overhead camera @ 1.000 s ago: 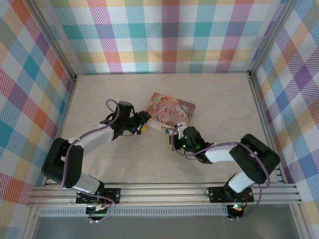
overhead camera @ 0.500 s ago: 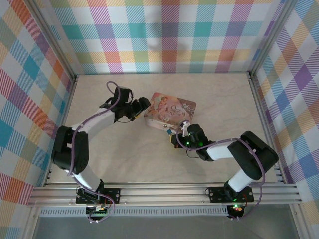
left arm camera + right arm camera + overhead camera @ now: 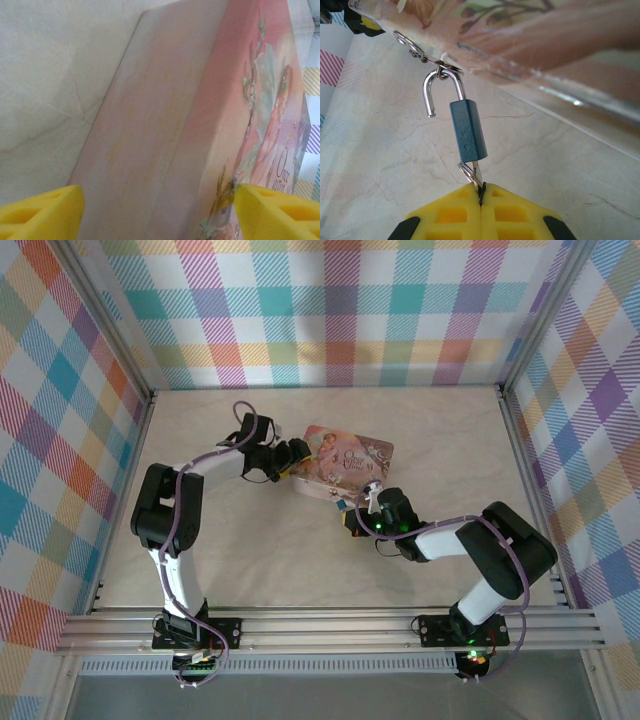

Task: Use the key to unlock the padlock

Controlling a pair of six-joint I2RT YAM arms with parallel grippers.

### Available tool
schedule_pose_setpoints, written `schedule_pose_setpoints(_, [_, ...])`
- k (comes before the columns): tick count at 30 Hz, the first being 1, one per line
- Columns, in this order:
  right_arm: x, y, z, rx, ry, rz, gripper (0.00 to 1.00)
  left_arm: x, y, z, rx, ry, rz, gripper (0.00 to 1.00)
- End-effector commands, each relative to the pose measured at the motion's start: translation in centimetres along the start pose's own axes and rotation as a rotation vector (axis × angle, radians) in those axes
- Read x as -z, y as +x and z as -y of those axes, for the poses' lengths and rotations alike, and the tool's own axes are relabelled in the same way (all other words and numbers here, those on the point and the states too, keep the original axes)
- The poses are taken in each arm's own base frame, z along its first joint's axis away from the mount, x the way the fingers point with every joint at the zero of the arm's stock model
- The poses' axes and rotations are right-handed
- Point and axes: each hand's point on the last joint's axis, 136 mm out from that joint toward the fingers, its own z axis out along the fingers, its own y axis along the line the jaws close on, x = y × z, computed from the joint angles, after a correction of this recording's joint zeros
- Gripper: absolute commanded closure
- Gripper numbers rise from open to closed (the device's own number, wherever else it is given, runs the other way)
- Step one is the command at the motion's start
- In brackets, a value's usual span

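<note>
Right wrist view: closest to me are the yellow tips of my right gripper [image 3: 481, 200]. They are pressed tight together. Between them I pinch the key [image 3: 479, 186], a thin dark sliver. A small silver ring [image 3: 467, 174] sits just beside it. The key goes up into the bottom of the padlock [image 3: 468, 131], which has a blue body. The padlock hangs tilted over the table [image 3: 385, 150]. Its silver loop [image 3: 431, 90] is swung open, and one end is free in the air. The other end is hooked through a little metal eye on the edge of the tin box [image 3: 545, 35], which is above and behind.

In the left wrist view, my left gripper [image 3: 157, 212] is spread wide, with one yellow pad [image 3: 40, 210] at each bottom corner. The pink tin box [image 3: 175, 125] lies between them. I cannot tell if the pads touch it.

From the top, my left gripper [image 3: 290, 455] is at the left end of the box [image 3: 350, 462]. My right gripper [image 3: 355, 515] is at its near edge.
</note>
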Motion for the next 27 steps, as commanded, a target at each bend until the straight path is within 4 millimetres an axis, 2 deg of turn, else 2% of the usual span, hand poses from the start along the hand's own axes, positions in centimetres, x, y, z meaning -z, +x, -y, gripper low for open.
schedule_pose_setpoints(1, [-0.3, 0.0, 1.0, -0.032, 0.032, -0.011, 1.00, -0.1, 0.0, -0.2, -0.028, -0.003, -0.015, 0.24])
schedule_pose_setpoints(7, [-0.3, 0.0, 1.0, -0.031, 0.030, -0.013, 0.97, -0.2, 1.3, -2.2, -0.012, -0.062, -0.031, 0.29])
schedule_pose_setpoints(11, [-0.2, -0.1, 0.9, -0.021, 0.026, -0.010, 0.84, 0.0, 1.7, -3.0, -0.005, -0.078, -0.028, 0.30])
schedule_pose_setpoints(12, [-0.1, 0.4, 1.3, -0.024, 0.048, -0.031, 0.80, 0.0, 1.8, -3.1, -0.003, -0.084, -0.028, 0.30])
schedule_pose_setpoints(17, [0.8, 0.5, 1.9, -0.007, 0.080, -0.031, 0.62, 0.2, 2.0, -3.6, 0.000, -0.099, -0.021, 0.30])
schedule_pose_setpoints(21, [1.6, -0.3, 1.6, 0.006, 0.061, -0.014, 0.55, 0.5, 2.3, -3.8, 0.001, -0.110, -0.016, 0.31])
schedule_pose_setpoints(27, [2.2, -3.1, -0.2, 0.050, -0.013, 0.033, 0.48, 1.2, 3.4, -4.7, 0.011, -0.122, -0.017, 0.32])
